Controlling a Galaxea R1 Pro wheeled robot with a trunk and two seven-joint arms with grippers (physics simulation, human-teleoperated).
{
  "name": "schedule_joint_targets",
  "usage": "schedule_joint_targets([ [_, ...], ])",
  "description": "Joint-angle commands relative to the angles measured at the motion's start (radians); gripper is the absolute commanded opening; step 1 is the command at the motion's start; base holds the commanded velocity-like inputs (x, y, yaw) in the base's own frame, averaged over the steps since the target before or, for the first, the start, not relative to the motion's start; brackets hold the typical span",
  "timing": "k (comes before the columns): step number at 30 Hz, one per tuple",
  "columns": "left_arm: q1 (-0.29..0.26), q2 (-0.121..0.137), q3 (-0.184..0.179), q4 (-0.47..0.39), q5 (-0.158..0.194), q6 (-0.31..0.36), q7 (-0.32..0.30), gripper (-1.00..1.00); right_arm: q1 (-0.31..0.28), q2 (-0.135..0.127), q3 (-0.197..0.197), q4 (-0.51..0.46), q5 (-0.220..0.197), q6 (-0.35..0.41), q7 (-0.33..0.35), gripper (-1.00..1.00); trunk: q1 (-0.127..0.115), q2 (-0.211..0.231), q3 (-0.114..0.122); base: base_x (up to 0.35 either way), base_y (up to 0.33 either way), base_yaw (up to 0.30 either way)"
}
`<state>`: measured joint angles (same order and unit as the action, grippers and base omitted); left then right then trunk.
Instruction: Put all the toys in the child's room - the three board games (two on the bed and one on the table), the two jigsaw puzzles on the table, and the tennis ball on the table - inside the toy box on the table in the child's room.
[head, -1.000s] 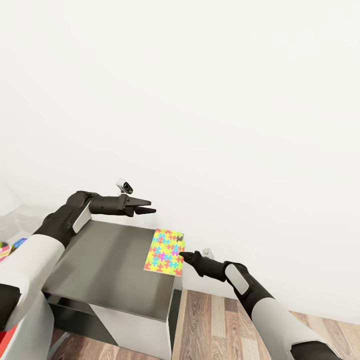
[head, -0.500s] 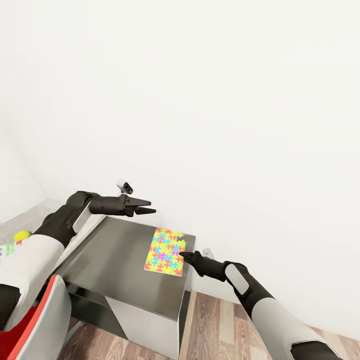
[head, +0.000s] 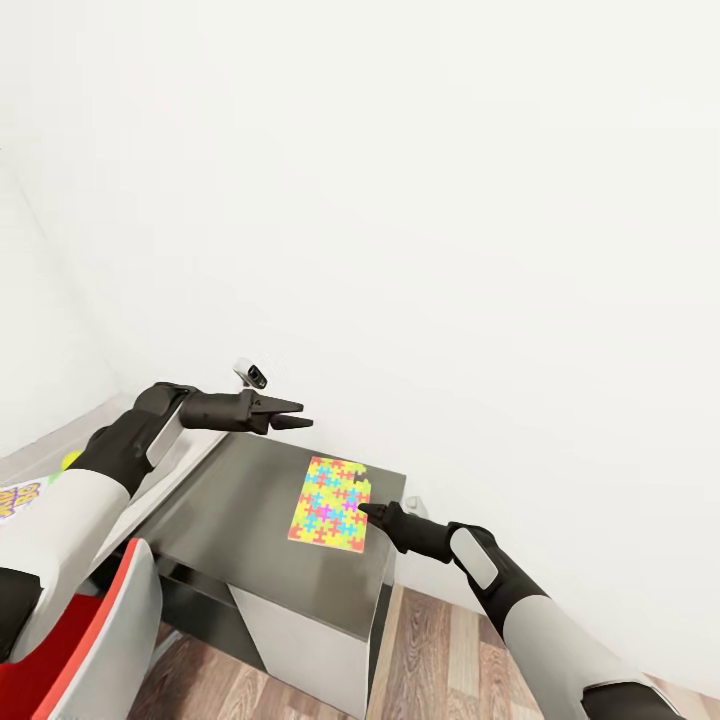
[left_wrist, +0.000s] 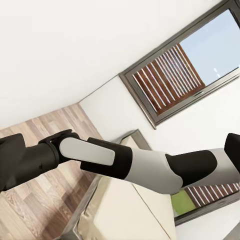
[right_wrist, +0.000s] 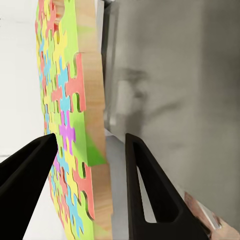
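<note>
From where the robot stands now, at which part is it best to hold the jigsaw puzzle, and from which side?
Best by its thin edge, from the robot's right side. The jigsaw puzzle is a flat board, so only its edge fits between the fingers. The right tool seems to hold it this way, one finger on the coloured face, the other behind.

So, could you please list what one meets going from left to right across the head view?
Board game at the edge → tennis ball → left end effector → held jigsaw puzzle → right end effector.
</note>
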<state>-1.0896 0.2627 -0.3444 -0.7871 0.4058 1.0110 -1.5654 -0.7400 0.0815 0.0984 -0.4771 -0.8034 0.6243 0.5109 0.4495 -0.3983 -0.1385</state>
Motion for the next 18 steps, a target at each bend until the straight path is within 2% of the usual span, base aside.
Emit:
schedule_joint_targets([
  [1,-0.001,0.001,-0.004,0.0,0.001,0.011,-0.005,1.0,-0.001,-0.001,0.001,0.0,-0.004,0.003,0.001,-1.0,0.0,-0.002,-0.002,0.0,0.0,0.0],
  [18,-0.001,0.003,-0.005,0.0,0.002,0.012,-0.005,1.0,-0.001,0.0,0.002,0.0,-0.004,0.002,0.003,-1.0,0.0,-0.002,0.023,0.0,0.0,0.0],
])
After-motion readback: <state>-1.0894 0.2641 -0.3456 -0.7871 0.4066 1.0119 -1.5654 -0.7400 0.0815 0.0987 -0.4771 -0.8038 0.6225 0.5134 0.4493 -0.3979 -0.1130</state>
